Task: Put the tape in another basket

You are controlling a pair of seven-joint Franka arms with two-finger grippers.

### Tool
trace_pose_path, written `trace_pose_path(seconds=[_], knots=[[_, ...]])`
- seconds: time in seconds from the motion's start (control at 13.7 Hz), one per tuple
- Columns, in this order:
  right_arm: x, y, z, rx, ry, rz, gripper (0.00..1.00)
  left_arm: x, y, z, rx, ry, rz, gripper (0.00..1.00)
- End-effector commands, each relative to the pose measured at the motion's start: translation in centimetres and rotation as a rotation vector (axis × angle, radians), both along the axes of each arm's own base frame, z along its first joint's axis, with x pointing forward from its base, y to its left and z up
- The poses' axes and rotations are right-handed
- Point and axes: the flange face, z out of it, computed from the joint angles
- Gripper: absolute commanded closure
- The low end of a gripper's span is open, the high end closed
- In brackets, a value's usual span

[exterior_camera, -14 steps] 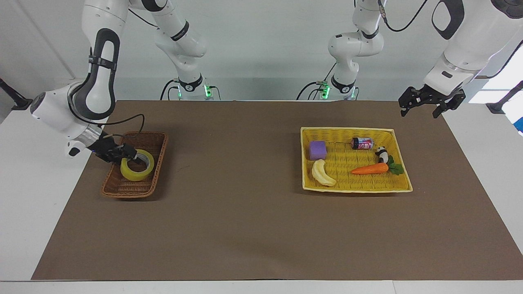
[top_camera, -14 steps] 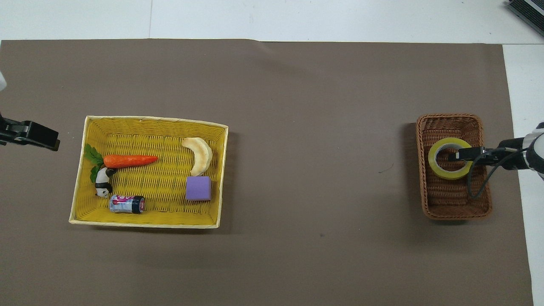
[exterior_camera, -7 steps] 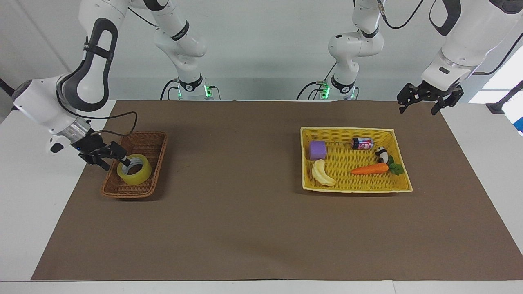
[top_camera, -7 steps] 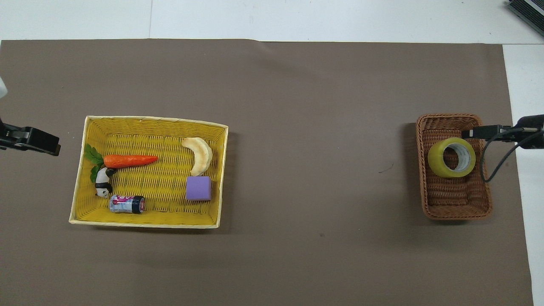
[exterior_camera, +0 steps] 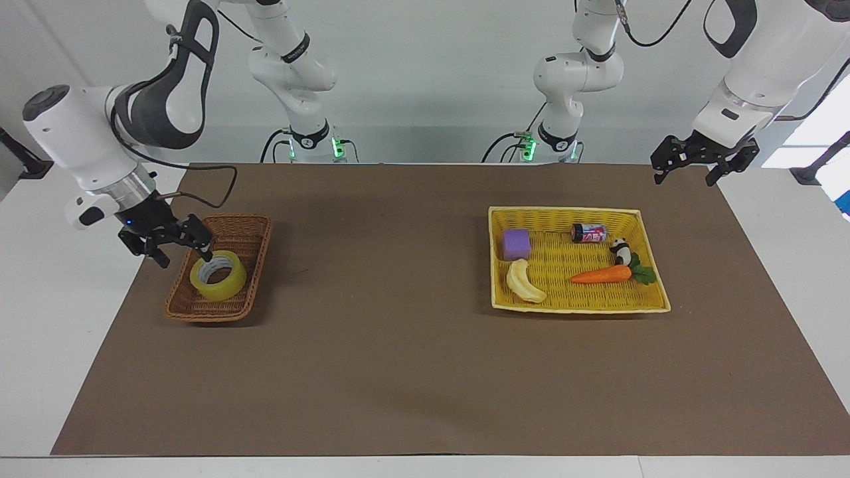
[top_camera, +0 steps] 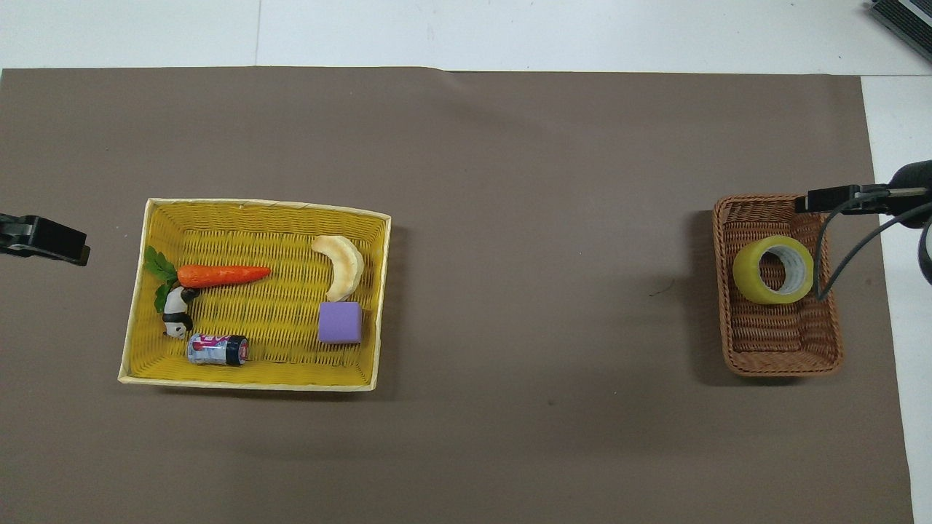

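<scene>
The tape (exterior_camera: pixel 218 275) lies tilted in the basket (exterior_camera: pixel 247 234), the open, empty right gripper (exterior_camera: pixel 174 250) above its rim, the open left gripper (exterior_camera: pixel 702 166) waiting well apart.

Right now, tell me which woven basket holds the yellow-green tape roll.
The narrow dark-brown wicker basket at the right arm's end; the tape is its only content.

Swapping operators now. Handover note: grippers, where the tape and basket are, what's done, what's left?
Right gripper: open, empty, raised over the brown basket's edge at the right arm's end of the table.
Left gripper: open, empty, waiting over the table's edge near the yellow basket.
Tape: tilted in the brown basket, free of the fingers.
Done: tape is in the brown basket.
Left: probably just retracting the right arm.
</scene>
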Motion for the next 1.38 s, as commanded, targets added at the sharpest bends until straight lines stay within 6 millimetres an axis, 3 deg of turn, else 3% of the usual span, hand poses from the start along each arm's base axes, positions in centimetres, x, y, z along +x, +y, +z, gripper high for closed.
trace_pose_path(seconds=[0.0, 0.15, 0.51, 0.73, 0.95, 1.17, 1.31], knots=[[-2.5, 3.5, 4.4, -0.087, 0.035, -0.049, 0.00, -2.1, 0.1, 3.2, 0.014, -0.064, -0.003, 0.00], [-3.9, 4.6, 7.7, -0.101, 0.070, -0.094, 0.00, -2.2, 0.1, 3.3, 0.015, -0.059, -0.002, 0.00], [-7.0, 4.2, 15.6, -0.165, 0.063, -0.149, 0.00, -2.2, 0.1, 3.3, 0.015, -0.059, -0.002, 0.00], [-8.1, 4.7, 16.3, -0.188, 0.076, -0.152, 0.00, -2.2, 0.2, 3.2, 0.015, -0.058, -0.001, 0.00], [-9.0, 9.5, 16.5, -0.189, 0.109, -0.191, 0.00, -2.2, 0.2, 3.2, 0.015, -0.058, -0.001, 0.00], [-11.0, 13.8, 17.3, -0.184, 0.128, -0.236, 0.00, -2.2, 0.2, 3.3, 0.015, -0.059, -0.001, 0.00], [-11.2, 13.7, 18.2, -0.194, 0.105, -0.224, 0.00, -2.2, 0.2, 3.3, 0.015, -0.059, -0.001, 0.00]])
